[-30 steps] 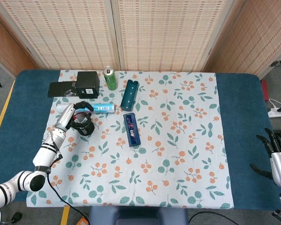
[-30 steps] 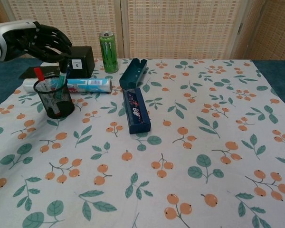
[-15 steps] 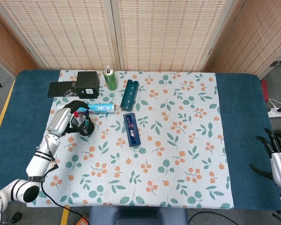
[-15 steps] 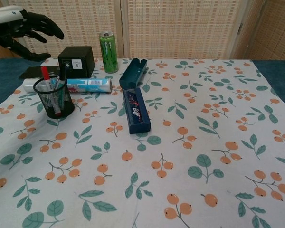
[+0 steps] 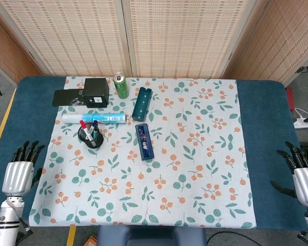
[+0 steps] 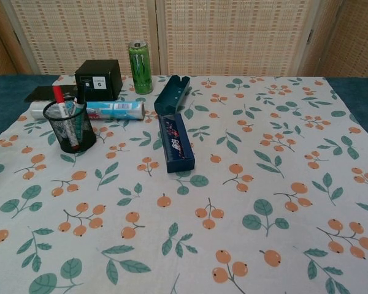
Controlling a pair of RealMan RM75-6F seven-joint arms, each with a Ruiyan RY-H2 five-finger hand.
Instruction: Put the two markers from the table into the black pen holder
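1. Both markers, one red-capped (image 6: 59, 98) and one dark-capped (image 6: 79, 105), are seen standing in the black pen holder (image 6: 70, 134).
2. The left hand (image 5: 19, 173) is positioned at 9 o'clock of the tablecloth (image 5: 195, 154), fingers apart, nothing held.
3. The right hand (image 5: 303, 174) is positioned at 3 o'clock, fingers apart, nothing held.

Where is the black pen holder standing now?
The black pen holder stands on the left part of the table in both views, just in front of the lying tube, with both markers upright inside it.
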